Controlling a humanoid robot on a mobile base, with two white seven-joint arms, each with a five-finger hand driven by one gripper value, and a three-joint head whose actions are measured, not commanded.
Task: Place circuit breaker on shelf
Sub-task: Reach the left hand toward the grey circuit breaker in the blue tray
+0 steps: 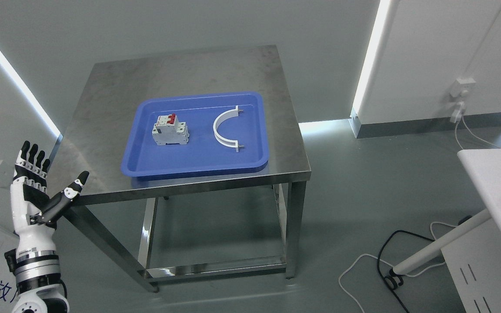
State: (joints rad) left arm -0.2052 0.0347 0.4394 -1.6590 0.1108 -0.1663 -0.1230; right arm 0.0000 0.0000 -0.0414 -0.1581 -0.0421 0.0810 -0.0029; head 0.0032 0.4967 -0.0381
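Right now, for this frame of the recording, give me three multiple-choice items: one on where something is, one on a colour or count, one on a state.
1. Where does the circuit breaker lie?
A. In the tray, left part
B. On the bare tabletop
C. On the floor

2. How many things lie in the blue tray?
A. One
B. Two
C. Four

3. What is the state of the left robot hand?
A. Closed around the breaker
B. Pressing on the tray
C. Open, holding nothing

Answers:
1. A: the breaker sits inside the tray's rim, left of the white curved bracket.
2. B: only the breaker and the bracket are in it.
3. C: the fingers are spread, raised off the left of the steel table, apart from the tray.
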